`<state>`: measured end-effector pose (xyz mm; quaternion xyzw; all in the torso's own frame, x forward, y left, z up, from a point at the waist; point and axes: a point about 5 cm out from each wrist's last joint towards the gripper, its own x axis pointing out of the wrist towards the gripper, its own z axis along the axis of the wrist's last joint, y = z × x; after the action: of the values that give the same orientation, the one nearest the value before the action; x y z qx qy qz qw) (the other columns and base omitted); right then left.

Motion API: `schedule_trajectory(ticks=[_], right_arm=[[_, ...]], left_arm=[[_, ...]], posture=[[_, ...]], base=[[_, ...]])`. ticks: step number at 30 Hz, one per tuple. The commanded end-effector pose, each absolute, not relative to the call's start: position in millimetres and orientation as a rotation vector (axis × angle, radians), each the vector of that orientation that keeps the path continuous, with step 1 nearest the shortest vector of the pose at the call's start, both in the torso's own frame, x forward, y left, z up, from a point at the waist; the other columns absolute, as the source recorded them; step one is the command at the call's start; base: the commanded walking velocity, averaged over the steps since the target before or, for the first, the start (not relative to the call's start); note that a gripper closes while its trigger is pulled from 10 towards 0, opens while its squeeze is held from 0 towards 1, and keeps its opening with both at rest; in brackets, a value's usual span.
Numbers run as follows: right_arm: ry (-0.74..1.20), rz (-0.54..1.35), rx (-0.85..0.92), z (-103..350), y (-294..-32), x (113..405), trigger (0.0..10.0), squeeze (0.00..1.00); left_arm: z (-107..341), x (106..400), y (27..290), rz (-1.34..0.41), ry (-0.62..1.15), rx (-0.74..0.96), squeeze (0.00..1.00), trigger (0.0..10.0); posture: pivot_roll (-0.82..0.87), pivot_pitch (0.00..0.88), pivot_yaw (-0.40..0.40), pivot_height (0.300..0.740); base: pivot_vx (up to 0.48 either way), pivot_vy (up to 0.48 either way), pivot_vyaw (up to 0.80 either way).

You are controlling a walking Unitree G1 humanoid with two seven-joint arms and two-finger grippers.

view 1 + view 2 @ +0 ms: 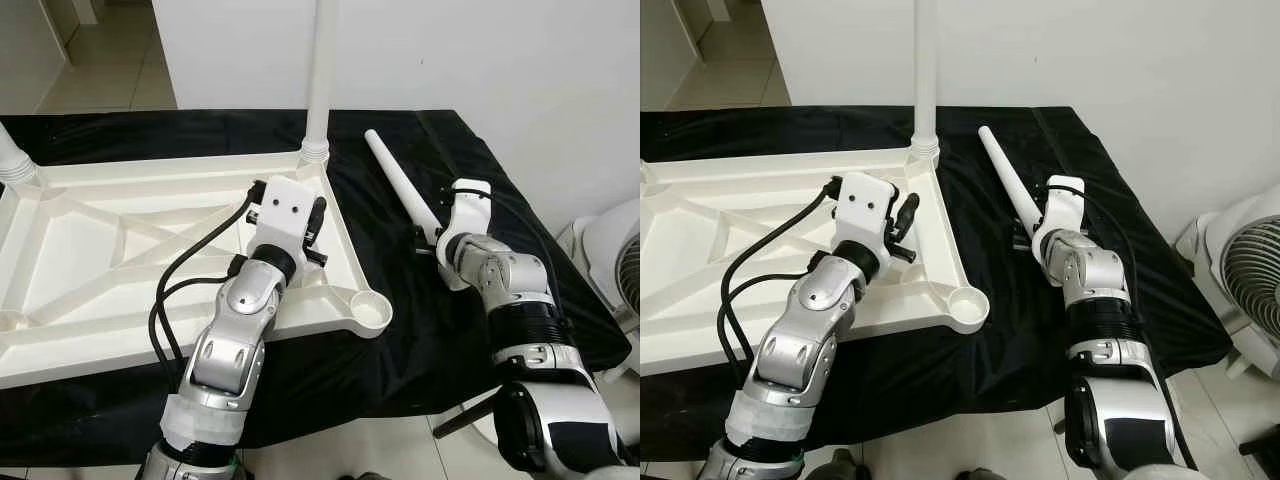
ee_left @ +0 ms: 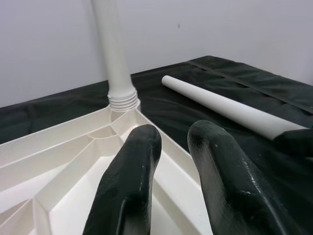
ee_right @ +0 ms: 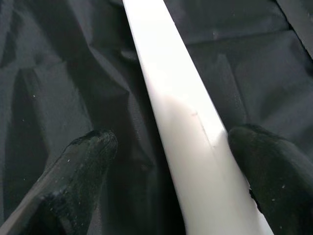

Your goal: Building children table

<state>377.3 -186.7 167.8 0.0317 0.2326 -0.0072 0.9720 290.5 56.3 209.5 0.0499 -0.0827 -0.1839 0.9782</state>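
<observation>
Left claw (image 1: 318,232): nearest the camera, center of the left eye frame, hovering over the right edge of the tabletop. Fingers (image 2: 132,181) sit close with a narrow gap and nothing between them. It isn't steadying the panel; it doesn't touch it.
Tabletop (image 1: 110,250): white plastic children's table top, lying upside down on the counter, ribs up. Flipped so the corner sockets face up for the legs.
Mounted leg (image 1: 320,75): upright at the far right corner, upper center of frame, threaded collar seated in its socket. A second leg base (image 1: 14,165) shows at the upper left edge.
Empty socket (image 1: 371,311): near right corner, round and open. Likely target for the next leg.
Loose leg (image 1: 400,185): white tapered tube lying flat on the black cloth (image 1: 420,340) right of the tabletop, apart from it.
Right claw (image 1: 428,240): right of center, at the leg's near end. Fingers (image 3: 78,166) spread either side of the tube, one against it, the other clear, so not yet clamped.
Stage: judged mid-assembly, pickup about to happen.
</observation>
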Motion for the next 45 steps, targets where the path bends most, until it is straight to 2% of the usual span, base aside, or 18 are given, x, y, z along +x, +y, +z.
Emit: schedule_trajectory(ticks=[1,8,19,20,21,22,23,25,37,39,40,43,44,45], right_arm=[[0.535,-0.015,0.083,157.5,-189.1,374.7,10.0,0.00],[0.591,-0.019,0.093,154.7,-191.5,376.4,10.0,0.00],[0.788,-0.004,0.121,134.2,-192.2,369.0,10.0,0.00],[0.819,-0.011,0.139,130.1,-193.3,367.3,7.2,0.00],[0.819,-0.011,0.139,130.1,-193.3,367.3,7.2,0.00],[0.849,-0.019,0.159,125.6,-194.5,364.8,1.6,0.00],[0.881,-0.023,0.191,121.6,-195.0,362.6,0.2,0.00],[0.908,-0.038,0.206,118.1,-196.3,360.3,0.0,0.00],[0.958,-0.065,0.235,109.5,-201.0,355.0,0.0,0.00],[0.880,-0.061,0.251,113.4,-200.3,359.3,0.0,0.00],[0.800,-0.057,0.266,117.7,-200.1,363.1,2.9,0.00],[0.744,-0.056,0.275,120.9,-200.2,365.4,2.9,0.00],[0.641,-0.071,0.227,126.5,-202.4,368.2,3.9,0.00],[0.546,-0.080,0.195,131.3,-201.7,369.4,10.0,0.00]], left_arm=[[208.7,288.3,54.3,-0.393,-0.163,0.114,0.00,10.0],[208.9,287.1,53.8,-0.390,-0.162,0.111,0.00,10.0],[209.2,283.9,50.9,-0.392,-0.163,0.104,0.00,10.0],[209.3,283.4,50.5,-0.394,-0.163,0.104,0.00,10.0],[209.3,283.4,50.5,-0.394,-0.163,0.104,0.00,10.0],[209.4,282.9,50.1,-0.396,-0.163,0.105,0.00,10.0],[209.7,282.6,49.6,-0.399,-0.163,0.107,0.00,10.0],[210.1,282.2,48.9,-0.401,-0.165,0.109,0.00,10.0],[216.3,282.4,44.2,-0.419,-0.180,0.111,0.00,10.0],[218.7,283.8,43.0,-0.424,-0.186,0.110,0.00,10.0],[220.4,284.7,42.5,-0.428,-0.189,0.105,0.00,10.0],[221.5,285.3,42.2,-0.431,-0.191,0.101,0.00,10.0],[222.6,286.0,41.8,-0.436,-0.193,0.095,0.00,10.0],[223.9,286.9,41.2,-0.446,-0.196,0.090,0.00,10.0]], posture=[[0.11,0.049,-0.040,0.740],[0.11,0.048,-0.044,0.740],[0.11,0.040,-0.047,0.740],[0.12,0.038,-0.048,0.740],[0.12,0.038,-0.048,0.740],[0.12,0.035,-0.050,0.740],[0.12,0.035,-0.050,0.740],[0.12,0.034,-0.050,0.740],[0.12,0.025,-0.049,0.740],[0.12,0.021,-0.050,0.740],[0.12,0.019,-0.050,0.740],[0.12,0.019,-0.050,0.740],[0.12,0.018,-0.051,0.740],[0.12,0.019,-0.050,0.740]], base=[[0.000,0.000,0.00],[0.000,0.000,0.00],[0.000,0.000,0.00],[0.000,0.000,0.00],[0.000,0.000,0.00],[0.000,0.000,0.00],[0.000,0.000,0.00],[0.000,0.000,0.00],[0.000,0.000,0.00],[0.000,0.000,0.00],[0.000,0.000,0.00],[0.000,0.000,0.00],[0.000,0.000,0.00],[0.000,0.000,0.00]])
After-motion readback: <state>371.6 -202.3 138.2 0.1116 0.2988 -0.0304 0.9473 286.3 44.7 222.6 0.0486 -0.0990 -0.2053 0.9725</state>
